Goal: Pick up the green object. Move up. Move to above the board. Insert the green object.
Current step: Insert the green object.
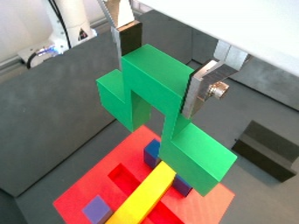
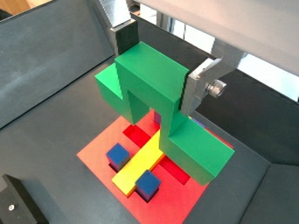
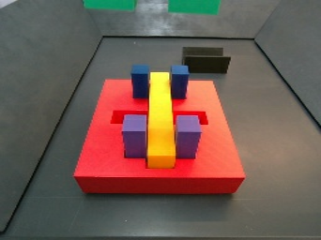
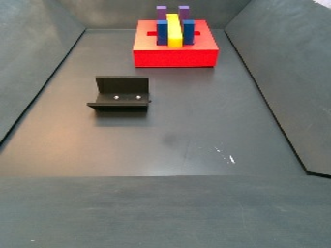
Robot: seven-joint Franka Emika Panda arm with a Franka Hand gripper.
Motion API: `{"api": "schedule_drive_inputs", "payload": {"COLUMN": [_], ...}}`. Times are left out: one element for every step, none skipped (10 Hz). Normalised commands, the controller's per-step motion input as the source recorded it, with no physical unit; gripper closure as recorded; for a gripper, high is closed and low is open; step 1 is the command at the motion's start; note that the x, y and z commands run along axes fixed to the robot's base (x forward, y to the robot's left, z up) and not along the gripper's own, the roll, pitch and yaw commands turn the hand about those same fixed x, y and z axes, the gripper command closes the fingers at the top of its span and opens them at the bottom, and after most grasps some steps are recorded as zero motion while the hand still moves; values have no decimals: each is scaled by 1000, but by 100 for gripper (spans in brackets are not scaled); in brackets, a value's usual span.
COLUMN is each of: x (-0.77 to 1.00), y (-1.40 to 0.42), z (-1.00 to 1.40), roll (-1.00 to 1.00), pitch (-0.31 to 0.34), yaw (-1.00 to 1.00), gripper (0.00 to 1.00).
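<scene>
In both wrist views my gripper [image 1: 158,74] [image 2: 162,68] is shut on the green object [image 1: 152,87] [image 2: 146,83], with a silver finger on each side of its raised centre arch. The piece hangs well above the board [image 1: 117,162] [image 2: 100,149], a red slab seen below and behind it. A side view shows only the lower edge of the green object [image 3: 111,4] at the top of the frame, above the far end of the board [image 3: 100,159]. The board [image 4: 175,56] also lies at the far end of the floor in a side view, where the gripper is out of frame.
On the board lie a long yellow bar [image 3: 160,117], blue blocks [image 3: 141,80] and purple blocks [image 3: 135,136]. The dark fixture [image 3: 205,61] [image 4: 119,94] stands on the grey floor apart from the board. Sloping dark walls enclose the floor.
</scene>
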Motion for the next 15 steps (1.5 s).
{"api": "schedule_drive_inputs", "payload": {"x": [0, 37, 280, 403, 280, 337, 471, 377, 97, -14, -103, -249, -357, -411, -191], "y": [-349, -363, -220, -126, -3, -29, -174, -211, -326, -323, -254, -109, 0, 0, 0], "z": [-580, -611, -614, -603, -460, -386, -574, -611, -489, -366, -226, -51, 0, 0, 0], "roll": [116, 176, 209, 247, 370, 399, 309, 281, 231, 201, 167, 114, 59, 0, -26], "pitch": [-307, -253, -194, -160, -27, 51, 61, 51, 70, 61, 10, -26, -59, -23, 0], "yaw": [103, 74, 137, 189, 226, 280, 249, 214, 69, 0, 0, 0, -34, -80, -20], "gripper": [100, 100, 100, 100, 100, 100, 100, 100, 100, 100, 100, 100, 100, 100, 100]}}
